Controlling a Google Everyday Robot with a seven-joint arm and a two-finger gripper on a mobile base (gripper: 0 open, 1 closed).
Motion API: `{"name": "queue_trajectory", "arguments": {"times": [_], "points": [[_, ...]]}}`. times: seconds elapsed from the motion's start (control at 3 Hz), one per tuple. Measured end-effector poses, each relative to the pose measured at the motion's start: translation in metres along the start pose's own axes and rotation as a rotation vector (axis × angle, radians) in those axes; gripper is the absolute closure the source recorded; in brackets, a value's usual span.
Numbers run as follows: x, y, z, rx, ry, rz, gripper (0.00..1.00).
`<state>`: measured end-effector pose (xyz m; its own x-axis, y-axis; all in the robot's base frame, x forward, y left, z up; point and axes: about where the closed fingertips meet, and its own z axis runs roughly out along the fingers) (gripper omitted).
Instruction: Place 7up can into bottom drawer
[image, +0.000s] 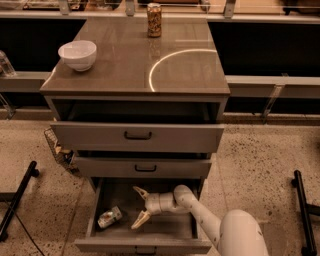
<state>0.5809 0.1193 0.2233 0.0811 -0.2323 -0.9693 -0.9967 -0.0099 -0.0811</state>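
The 7up can (109, 217) lies in the bottom drawer (145, 245) beside the gripper (139, 206), which is wide open and empty; only withdrawal seems left.

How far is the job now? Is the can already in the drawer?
Done: the 7up can lies on its side in the open bottom drawer, at its left. In hand: nothing; the claw is open inside the drawer, right of the can, apart from it. Left: probably only withdrawing the arm.

No legible txt or labels.
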Motion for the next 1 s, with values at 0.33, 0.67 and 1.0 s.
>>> {"name": "queue_trajectory", "arguments": {"times": [0.33,0.67,1.0], "points": [[0.0,0.0,0.001,-0.001,-0.002,0.0,0.0],[-0.018,0.0,-0.019,0.004,0.006,-0.035,0.0],[-0.033,0.0,-0.038,0.018,0.008,-0.063,0.0]]}}
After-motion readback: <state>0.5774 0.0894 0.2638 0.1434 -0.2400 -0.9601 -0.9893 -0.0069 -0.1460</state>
